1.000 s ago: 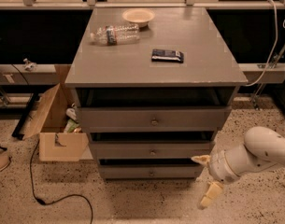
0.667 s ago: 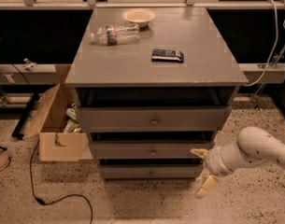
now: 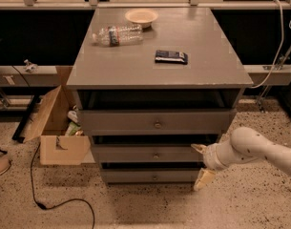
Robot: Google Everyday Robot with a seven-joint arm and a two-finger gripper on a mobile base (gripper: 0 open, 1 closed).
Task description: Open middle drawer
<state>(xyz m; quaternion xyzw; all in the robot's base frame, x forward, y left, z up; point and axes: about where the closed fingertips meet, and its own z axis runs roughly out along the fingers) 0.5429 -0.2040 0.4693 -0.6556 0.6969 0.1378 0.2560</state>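
Left: an open cardboard box (image 3: 53,128) stands on the speckled floor just beside the grey cabinet (image 3: 111,70), and a dark cable (image 3: 45,202) trails across the floor in front of it.

Centre: on the cabinet top lie a clear plastic bottle (image 3: 117,34) on its side, a shallow pale bowl (image 3: 141,16) behind it, and a dark flat packet (image 3: 171,57) to the right, all apart from one another. Below the top are three grey drawer fronts, each with a dark gap above it. The top drawer (image 3: 135,121) has the tallest front. The middle drawer (image 3: 130,154) sits directly under it, with a small round knob (image 3: 156,156) at the centre of its flat front. The bottom drawer (image 3: 135,176) is lowest, near the floor.

Right: a white arm (image 3: 264,149) reaches in from the right edge. Its gripper (image 3: 197,167) is at the right end of the middle drawer, well apart from the knob. The fingers are spread and hold nothing: the upper finger (image 3: 199,149) is at the top right corner of the drawer front, and the lower one points down beside the bottom drawer. Contact with the front cannot be made out.
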